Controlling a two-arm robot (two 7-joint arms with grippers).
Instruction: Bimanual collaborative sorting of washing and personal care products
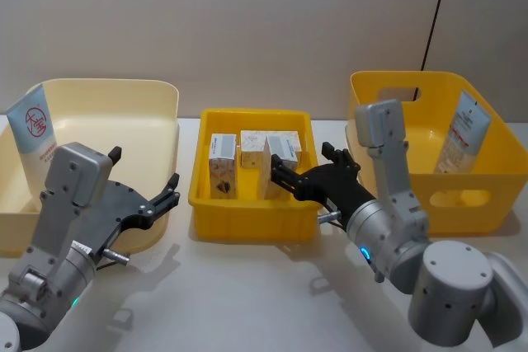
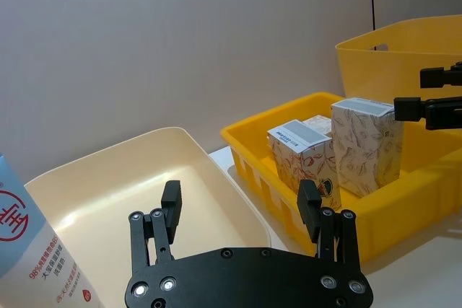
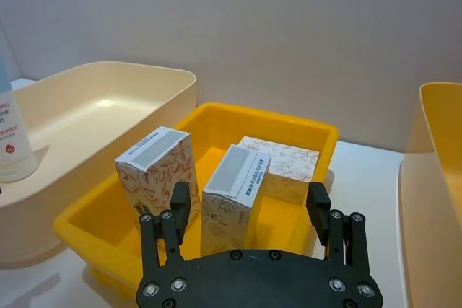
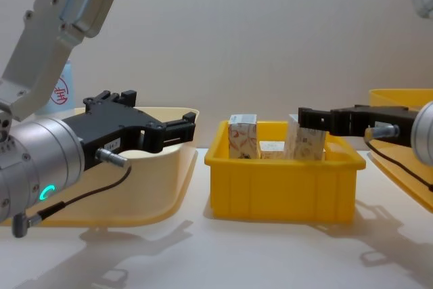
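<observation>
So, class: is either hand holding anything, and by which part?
Nothing is held: the left hand and the right hand are both open and empty.

Grey arms (image 1: 70,204), black left hand (image 1: 144,172), right hand (image 1: 301,164)

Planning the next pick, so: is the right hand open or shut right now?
Open. The right hand has its two fingers wide apart, gripping nothing, facing the cartons in the yellow tray.

White worktop (image 1: 247,302) carries three plastic containers near its far edge: cream tub (image 1: 157,121) at left, shallow yellow tray (image 1: 247,220) at centre, deep yellow handled bin (image 1: 474,204) at right.
</observation>
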